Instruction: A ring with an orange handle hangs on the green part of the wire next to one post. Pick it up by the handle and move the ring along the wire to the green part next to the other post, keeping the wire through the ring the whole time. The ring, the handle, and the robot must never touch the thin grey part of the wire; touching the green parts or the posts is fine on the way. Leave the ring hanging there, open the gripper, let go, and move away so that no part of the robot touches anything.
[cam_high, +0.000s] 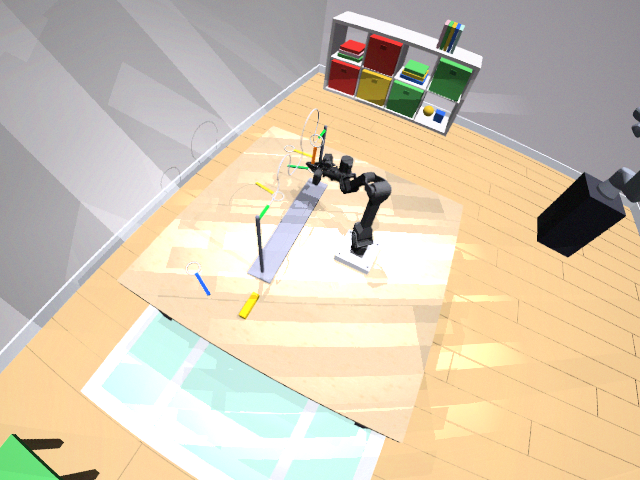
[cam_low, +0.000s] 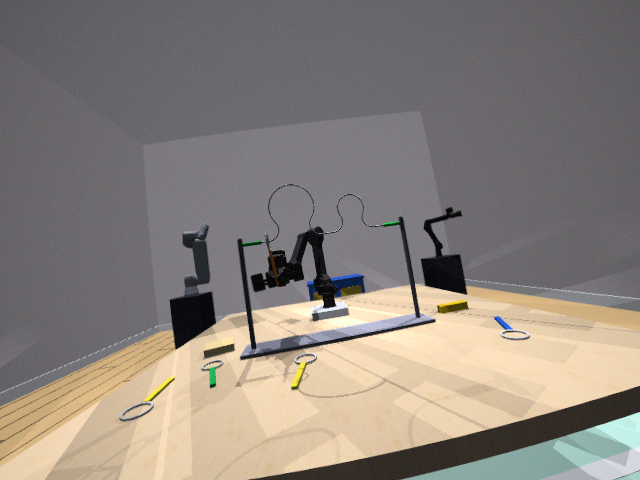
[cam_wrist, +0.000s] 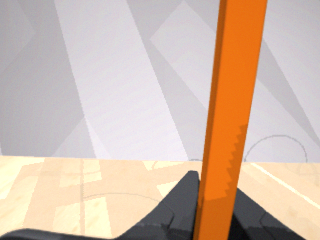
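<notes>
The orange handle (cam_high: 313, 155) (cam_low: 272, 265) (cam_wrist: 231, 110) hangs below its ring (cam_high: 310, 140) (cam_low: 266, 240), leaning slightly. My gripper (cam_high: 311, 165) (cam_low: 277, 282) (cam_wrist: 202, 180) is shut on the handle's lower part. In the exterior view the ring is nearly edge-on around the wire, just beyond the inner end of the left green part (cam_low: 251, 243), where the grey wire starts. Whether it touches the wire cannot be told. The other green part (cam_high: 264, 211) (cam_low: 391, 224) joins the other post (cam_high: 260, 248) (cam_low: 409, 268). The wrist view does not show the ring.
The grey wire rises in a tall loop beside the ring, dips, then rises in a smaller loop. The left post (cam_low: 246, 294) stands close to my gripper. On the table lie a yellow block (cam_high: 249, 305) (cam_low: 452, 306), a pale block (cam_low: 219, 347) and several loose rings with blue, green and yellow handles.
</notes>
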